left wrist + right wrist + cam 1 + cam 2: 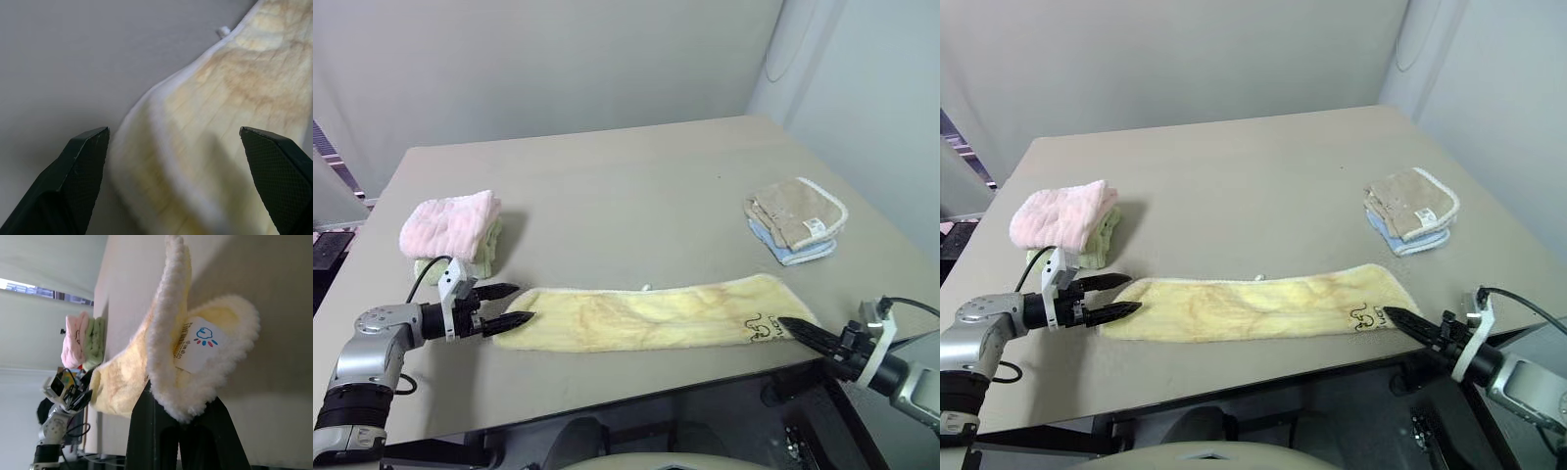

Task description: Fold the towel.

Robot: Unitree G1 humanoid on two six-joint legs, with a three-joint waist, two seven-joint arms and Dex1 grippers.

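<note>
On the beige tabletop [636, 186] our long pale yellow terry towel [646, 315] lies along the near edge, right gripper [790, 327] pinching its marked end, seemingly ready to carry it across, while our left gripper [512, 305] straddles the far end, fingers spread.

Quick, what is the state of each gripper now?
Left gripper: open, fingers astride the towel end.
Right gripper: shut on the towel corner.

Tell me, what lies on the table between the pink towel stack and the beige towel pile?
Nothing: in the left eye view, bare table separates the pink towel stack from the beige towel pile.
</note>
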